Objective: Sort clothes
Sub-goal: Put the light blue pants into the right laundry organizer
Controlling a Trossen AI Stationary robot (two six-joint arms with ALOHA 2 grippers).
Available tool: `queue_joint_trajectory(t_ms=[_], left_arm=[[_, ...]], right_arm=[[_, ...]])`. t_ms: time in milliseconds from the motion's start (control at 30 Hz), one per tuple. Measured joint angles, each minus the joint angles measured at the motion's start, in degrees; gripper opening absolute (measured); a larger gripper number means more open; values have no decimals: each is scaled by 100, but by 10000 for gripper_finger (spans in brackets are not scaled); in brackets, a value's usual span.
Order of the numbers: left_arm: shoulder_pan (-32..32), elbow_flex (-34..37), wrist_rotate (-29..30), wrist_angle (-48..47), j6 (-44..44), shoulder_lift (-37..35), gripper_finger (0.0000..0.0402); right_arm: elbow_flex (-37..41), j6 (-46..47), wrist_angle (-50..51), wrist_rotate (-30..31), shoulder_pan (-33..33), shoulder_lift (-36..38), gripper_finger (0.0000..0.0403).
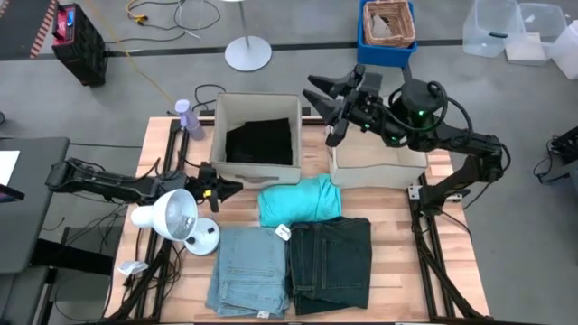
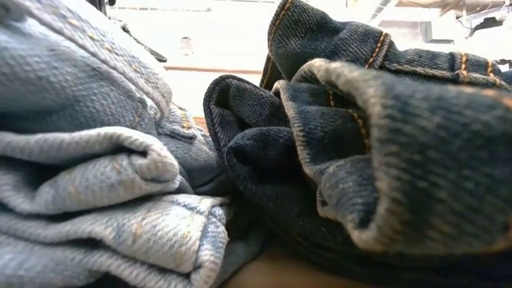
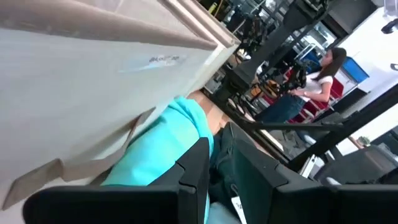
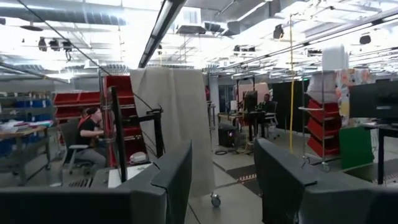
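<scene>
My left gripper (image 1: 219, 190) sits low at the left side of the table (image 1: 397, 289), just in front of the left box (image 1: 256, 167). Its 2 fingers (image 3: 199, 168) are nearly closed and hold nothing. Straight ahead of it, close by, lies the teal shirt (image 1: 300, 199), folded and touching the front wall of that box; in my left wrist view the shirt (image 3: 165, 143) fills the space beyond my fingertips, with the box wall (image 3: 93, 81) running alongside. Inside the left box, behind and beside my left gripper, rests the black cloth (image 1: 259, 141).

Past the shirt, toward the front edge of the table, lie 2 pairs of folded jeans. The light blue jeans (image 1: 248, 271) are in front of my left gripper and a little to its right; the dark jeans (image 1: 331, 262) lie just beside them, touching along one edge. The low view shows the 2 pressed together, light blue jeans (image 2: 96, 160) and dark jeans (image 2: 376, 136).

My right gripper (image 1: 330, 97) is raised above the gap between the left box and the right box (image 1: 379, 167), well apart from all the clothes. Its fingers (image 4: 174, 174) are partly open and empty, pointing out into the room. A person (image 3: 311, 87) stands in the room beyond the table.
</scene>
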State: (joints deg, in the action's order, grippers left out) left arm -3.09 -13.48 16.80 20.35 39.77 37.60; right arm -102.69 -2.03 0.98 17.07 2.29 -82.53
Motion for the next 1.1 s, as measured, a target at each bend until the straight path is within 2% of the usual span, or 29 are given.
queue_joint_trajectory(t_ms=[267,967,1100], left_arm=[[107,-120,22,76,-107,-4,67],[110,-127,7,1730,-361,-7,67],[116,-244,13,1801,-410,-7,67]], right_arm=[[0,1,175,-2,-125,-23,179],[0,3,229,-2,-155,-23,179],[0,3,357,-2,-153,-21,179]])
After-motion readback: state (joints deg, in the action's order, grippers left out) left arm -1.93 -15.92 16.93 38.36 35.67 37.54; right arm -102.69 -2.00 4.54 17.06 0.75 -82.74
